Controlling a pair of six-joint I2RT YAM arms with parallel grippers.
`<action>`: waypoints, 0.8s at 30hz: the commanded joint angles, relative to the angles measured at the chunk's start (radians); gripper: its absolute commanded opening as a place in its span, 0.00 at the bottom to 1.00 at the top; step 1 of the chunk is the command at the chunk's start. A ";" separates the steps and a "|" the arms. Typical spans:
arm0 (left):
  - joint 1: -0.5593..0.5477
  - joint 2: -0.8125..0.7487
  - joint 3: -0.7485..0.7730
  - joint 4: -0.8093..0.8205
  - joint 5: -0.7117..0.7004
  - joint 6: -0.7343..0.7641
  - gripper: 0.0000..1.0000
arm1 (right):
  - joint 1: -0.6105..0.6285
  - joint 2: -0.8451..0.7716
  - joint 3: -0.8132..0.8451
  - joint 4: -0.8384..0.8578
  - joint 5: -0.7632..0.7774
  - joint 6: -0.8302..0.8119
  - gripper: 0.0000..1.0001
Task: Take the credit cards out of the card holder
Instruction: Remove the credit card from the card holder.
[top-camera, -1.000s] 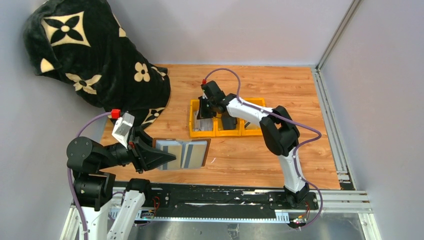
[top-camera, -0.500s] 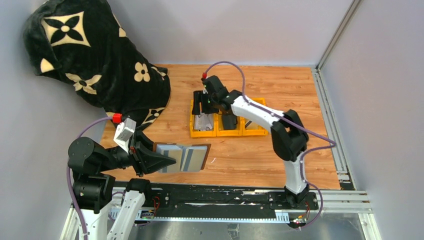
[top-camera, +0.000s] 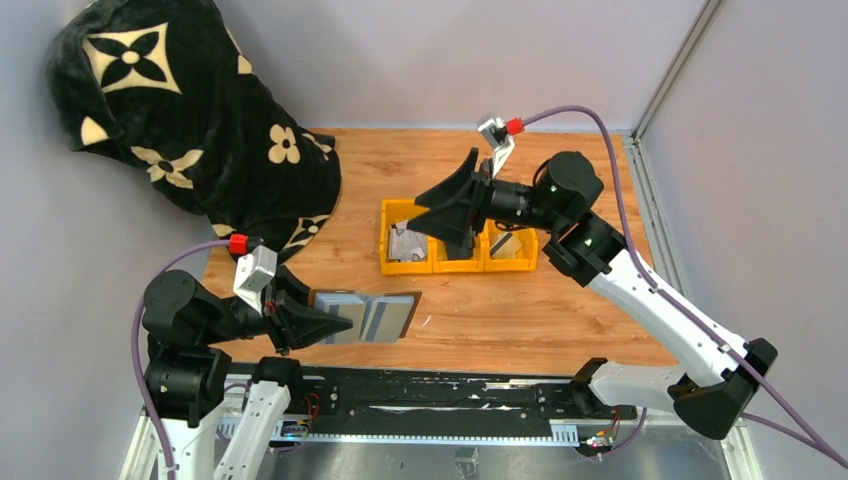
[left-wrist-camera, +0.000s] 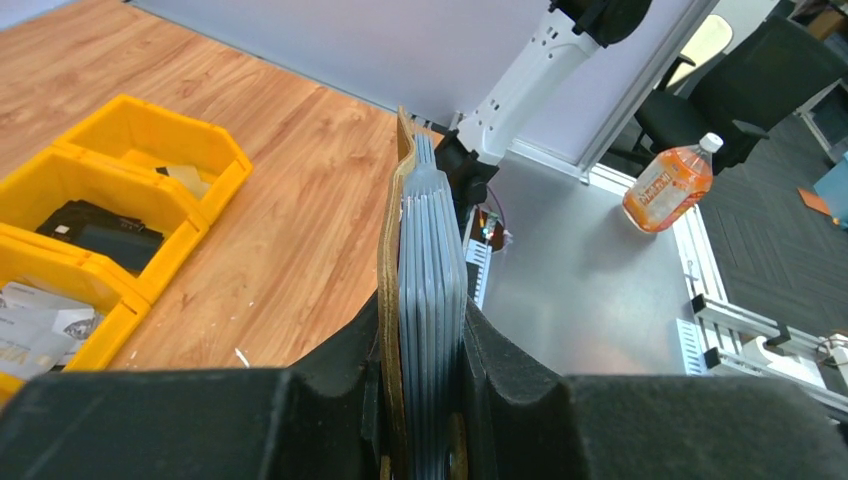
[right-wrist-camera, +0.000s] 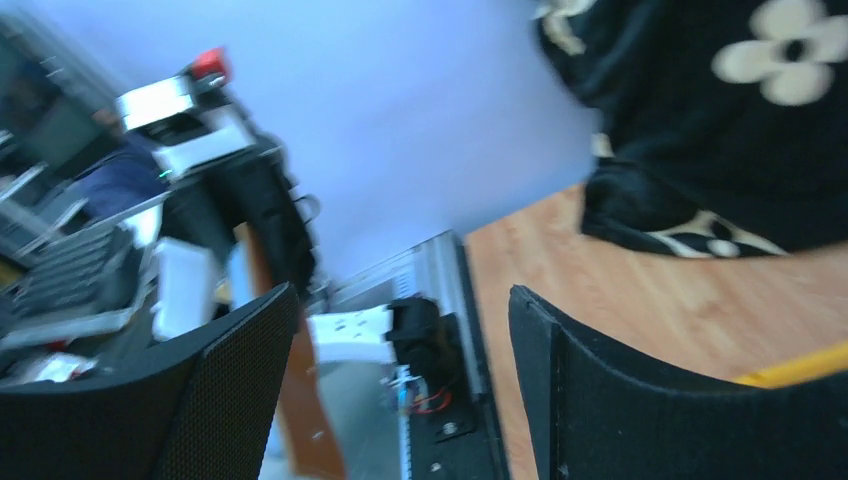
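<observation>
Moved: your right gripper (top-camera: 430, 222) has risen from the left compartment of the yellow tray (top-camera: 460, 268) and now hangs over it, upper centre of the top view.
Right pincer: wide, holding nothing (its wrist view is blurred).
Left pincer: your left gripper (top-camera: 343, 322) is narrow, clamped on the card holder (top-camera: 378, 315).
Card holder: lower left of centre, open, grey inner face up; you see a grey stack (left-wrist-camera: 432, 230) against its brown leather.
</observation>
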 joint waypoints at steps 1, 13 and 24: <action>-0.004 -0.008 -0.002 -0.011 -0.002 0.074 0.00 | 0.051 -0.021 -0.111 0.225 -0.295 0.122 0.80; -0.004 0.019 0.018 -0.052 -0.023 0.121 0.00 | 0.336 -0.030 -0.069 -0.082 -0.182 -0.233 0.82; -0.004 0.022 0.027 -0.060 -0.050 0.117 0.01 | 0.391 0.071 -0.037 -0.085 0.012 -0.206 0.04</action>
